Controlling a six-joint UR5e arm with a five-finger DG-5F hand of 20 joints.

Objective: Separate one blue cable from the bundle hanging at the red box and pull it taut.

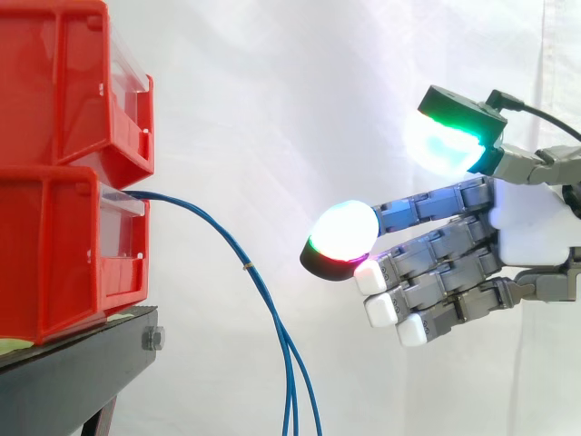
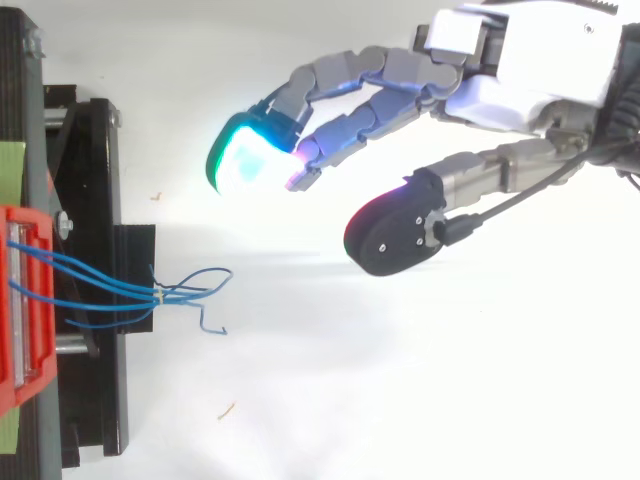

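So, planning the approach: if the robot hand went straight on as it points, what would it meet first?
Likely the lower red bin: from above the robot hand lines up beside the blue cables, not on them. Depth unsure.

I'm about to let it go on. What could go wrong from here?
The cables run close together, bound by a tie, so the open hand, apart from them, might catch several instead of one. A hard pull might shift the lower bin on the stand.
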